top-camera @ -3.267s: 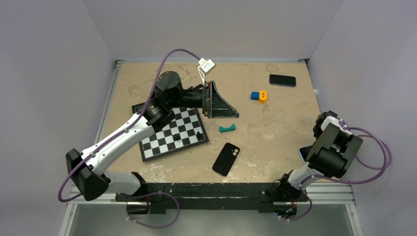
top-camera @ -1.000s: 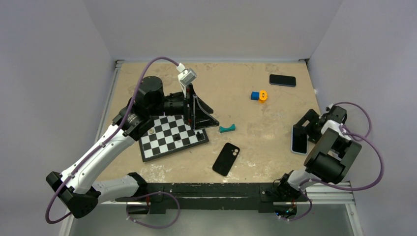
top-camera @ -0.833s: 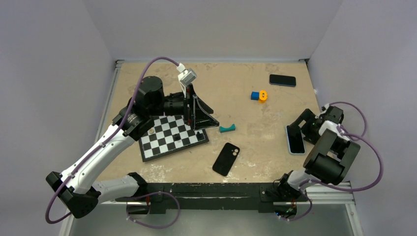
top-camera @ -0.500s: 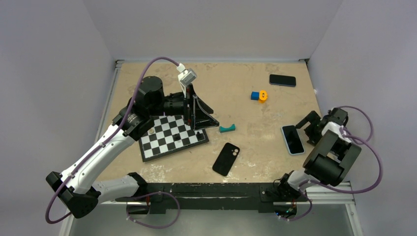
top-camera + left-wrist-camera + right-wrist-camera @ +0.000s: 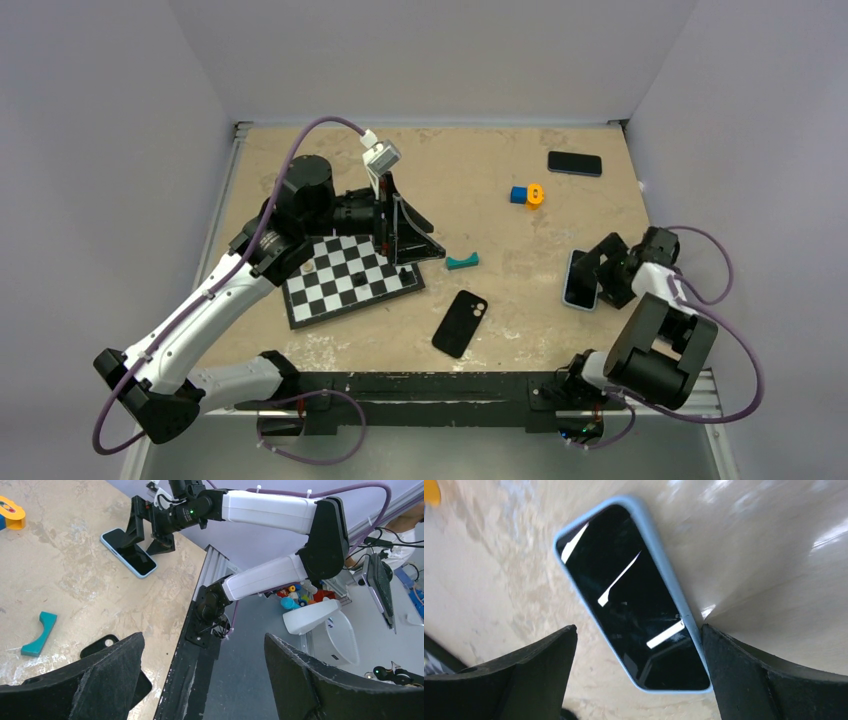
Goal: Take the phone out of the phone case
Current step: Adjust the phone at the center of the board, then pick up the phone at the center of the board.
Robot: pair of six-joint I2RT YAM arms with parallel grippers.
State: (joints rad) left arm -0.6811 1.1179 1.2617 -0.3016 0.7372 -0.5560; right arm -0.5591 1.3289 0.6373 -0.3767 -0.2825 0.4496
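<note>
The phone [image 5: 580, 279] lies screen-up on the right side of the worktop [image 5: 480, 150], out of its shell. The phone case [image 5: 460, 323] lies empty, well apart from it, toward the near edge. The right gripper [image 5: 638, 627] is spread wide around the phone and grasps nothing. The left gripper [image 5: 201, 637], also released, hovers by the chessboard [image 5: 345, 275]. The removal looks done, and the right gripper seems about to grasp the phone.

Two phones here: one blue phone [image 5: 579, 279] and one black phone [image 5: 574, 163]. Then just one each of case [image 5: 459, 323], chessboard [image 5: 340, 285], teal piece [image 5: 461, 262], blue block [image 5: 518, 195] and orange ring [image 5: 536, 195].
</note>
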